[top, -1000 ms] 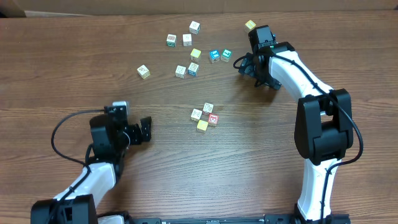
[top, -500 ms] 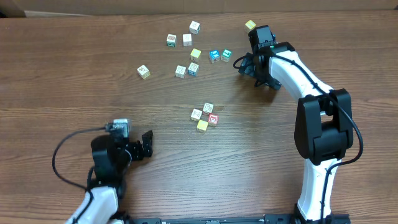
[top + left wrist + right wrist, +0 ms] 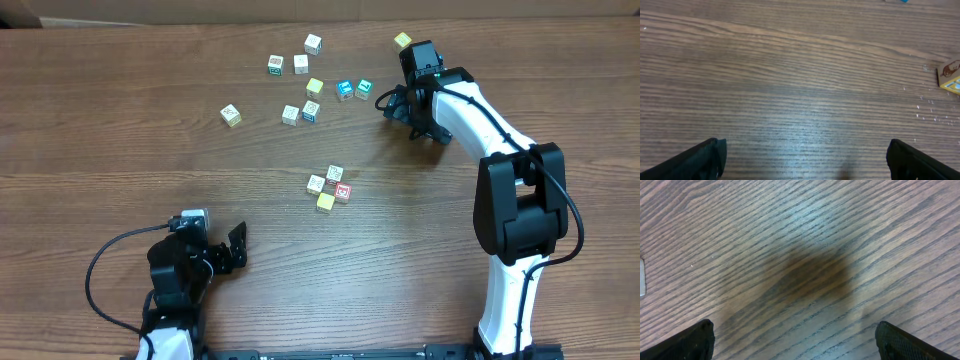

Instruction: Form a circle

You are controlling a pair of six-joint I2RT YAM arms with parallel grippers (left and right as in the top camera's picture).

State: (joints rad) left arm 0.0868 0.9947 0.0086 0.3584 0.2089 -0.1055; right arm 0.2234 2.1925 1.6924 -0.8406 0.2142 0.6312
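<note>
The circle (image 3: 329, 187) is a tight cluster of small letter cubes at the table's middle: two whitish, one red-printed (image 3: 343, 192) and one yellow (image 3: 325, 202). My left gripper (image 3: 237, 247) stands open low on the left, well short of the cluster, with bare wood between its fingers (image 3: 705, 157). In the left wrist view one cube (image 3: 950, 77) shows at the right edge. My right gripper (image 3: 405, 118) is open over bare wood to the upper right of the cluster, beside the loose cubes. Nothing lies between its fingertips (image 3: 910, 342).
Several loose letter cubes lie scattered at the back, among them a blue one (image 3: 345, 89), a green one (image 3: 363, 89), a pale one (image 3: 231, 115) to the left and a yellow one (image 3: 402, 41) behind the right wrist. A whitish cube edge (image 3: 642, 277) shows at the right wrist view's left border.
My left arm has drawn back toward the table's near edge, carrying its open gripper away from the cluster. The right arm and the cubes have not moved.
</note>
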